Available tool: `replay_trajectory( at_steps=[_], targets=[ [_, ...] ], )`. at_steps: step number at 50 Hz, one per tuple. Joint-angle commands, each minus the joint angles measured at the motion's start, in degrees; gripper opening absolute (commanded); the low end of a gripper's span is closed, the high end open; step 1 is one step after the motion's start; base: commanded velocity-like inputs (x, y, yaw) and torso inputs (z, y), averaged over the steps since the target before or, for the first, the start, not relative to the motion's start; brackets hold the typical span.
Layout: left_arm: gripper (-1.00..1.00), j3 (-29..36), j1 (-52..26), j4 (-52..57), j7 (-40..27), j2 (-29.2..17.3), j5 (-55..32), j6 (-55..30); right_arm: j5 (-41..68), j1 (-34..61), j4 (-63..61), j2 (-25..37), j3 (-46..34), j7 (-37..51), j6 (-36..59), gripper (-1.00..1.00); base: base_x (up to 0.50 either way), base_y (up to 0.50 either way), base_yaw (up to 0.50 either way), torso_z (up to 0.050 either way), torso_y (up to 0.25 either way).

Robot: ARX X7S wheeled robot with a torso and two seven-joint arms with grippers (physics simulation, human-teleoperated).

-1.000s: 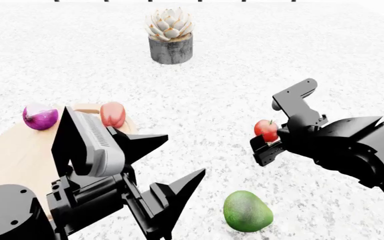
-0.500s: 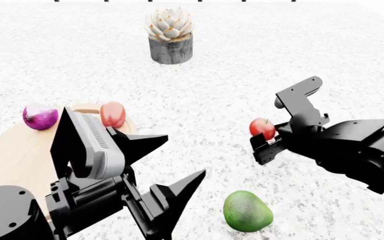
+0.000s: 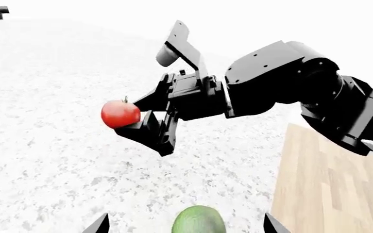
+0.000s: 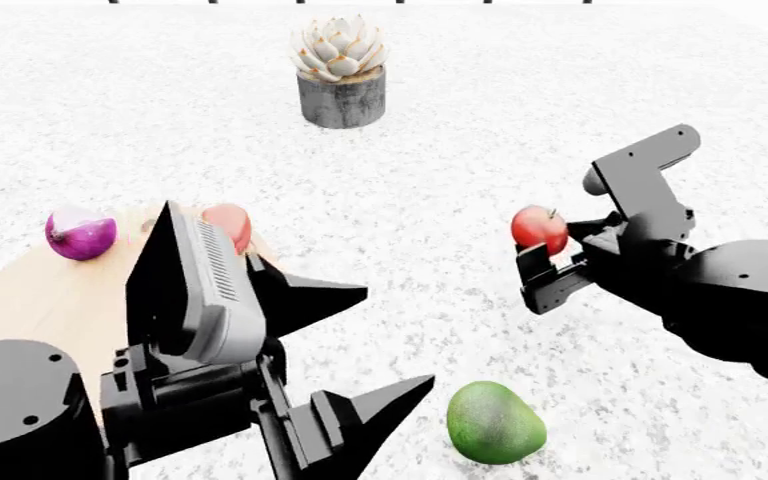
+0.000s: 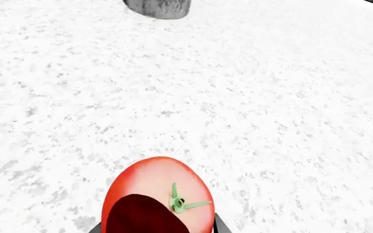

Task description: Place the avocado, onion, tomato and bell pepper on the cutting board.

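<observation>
My right gripper [image 4: 546, 256] is shut on the glossy red tomato [image 4: 539, 228] and holds it above the table at right. The tomato [image 5: 157, 199] shows low in the right wrist view; the left wrist view shows the tomato [image 3: 120, 114] clear of the surface. The green avocado [image 4: 495, 422] lies on the table near the front. My left gripper [image 4: 391, 338] hangs open just left of it, and the avocado [image 3: 198, 221] shows between its fingertips. The purple onion [image 4: 80, 233] and the bell pepper [image 4: 228, 225] sit at the far rim of the round wooden cutting board [image 4: 37, 300]. My left arm partly hides the pepper.
A succulent in a grey pot [image 4: 341, 75] stands at the back centre of the speckled white table. My left arm covers much of the cutting board [image 3: 329, 184].
My right gripper has risen and moved slightly right, carrying the tomato higher off the table. The left arm has shifted a little to the right.
</observation>
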Motion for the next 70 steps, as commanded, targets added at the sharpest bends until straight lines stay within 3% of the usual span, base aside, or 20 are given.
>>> replay_trajectory(
  at_steps=[1, 15, 61, 70],
  targets=[
    [1.0, 5.12, -7.18, -5.29, 1.77, 1.66, -2.56, -5.12, 1.6, -0.73, -5.14, 2.61, 2.83, 2.17, -0.2, -1.0, 0.0, 0.0, 0.0, 0.0, 0.0],
    [1.0, 10.83, -12.5, -11.04, 4.6, 5.3, 0.37, -10.13, 2.0, -1.87, -7.29, 4.22, 3.21, 3.11, -0.52, -1.0, 0.0, 0.0, 0.0, 0.0, 0.001],
    [1.0, 19.54, -14.57, -22.07, 19.45, 12.15, 13.69, -10.99, 0.82, -4.11, -7.3, 4.87, 3.1, 3.11, -2.94, -1.0, 0.0, 0.0, 0.0, 0.0, 0.0],
    [1.0, 20.19, -13.79, -20.75, 19.49, 12.54, 11.66, -11.47, 0.7, -4.59, -7.39, 5.41, 3.15, 3.06, -3.26, -1.0, 0.0, 0.0, 0.0, 0.0, 0.0]
  ],
)
